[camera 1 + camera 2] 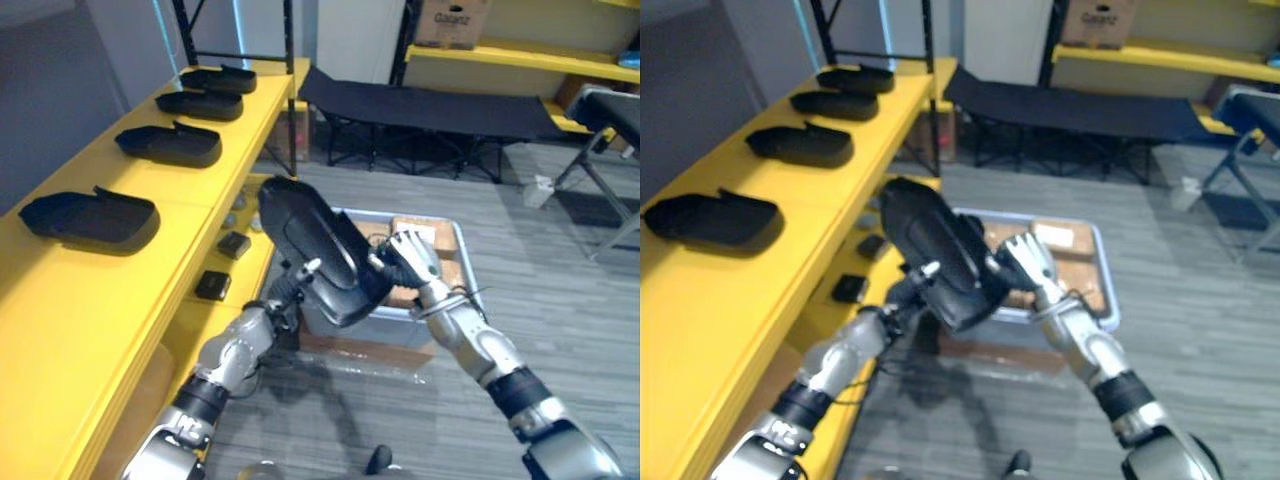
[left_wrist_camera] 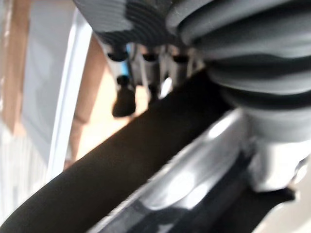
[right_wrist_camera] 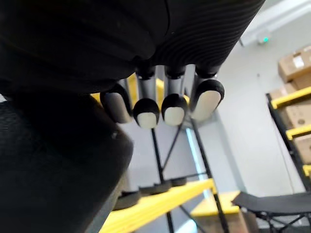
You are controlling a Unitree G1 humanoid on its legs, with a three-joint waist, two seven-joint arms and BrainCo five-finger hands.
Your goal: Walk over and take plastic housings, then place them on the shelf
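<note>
Left eye view is showing the yellow shelf (image 1: 100, 300) running along the robot's left, with four black plastic housings lying on it in a row; the nearest shelved housing (image 1: 90, 220) is sitting beside a bare stretch of shelf at the near end. Just right of the shelf edge, the left hand (image 1: 290, 290) is reaching up from below and gripping the held housing (image 1: 315, 245), its fingers (image 2: 124, 97) curling down onto the dark shell in the left wrist view. That housing is hanging in the air between both hands, tilted with its rounded end up towards the shelf. The right hand (image 1: 412, 258) is clasping its other side, with fingers (image 3: 174, 109) bending over the edge in the right wrist view. Behind and below them a grey bin (image 1: 455, 232) is standing on the floor, holding what look like cardboard pieces.

By my reading, the taking step is finished and the carrying-to-shelf step is under way. The next move is calling for a swing to the left, levelling the housing over the bare near end, lowering it flat clear of the nearest shelved housing, then letting go with both hands together.
</note>
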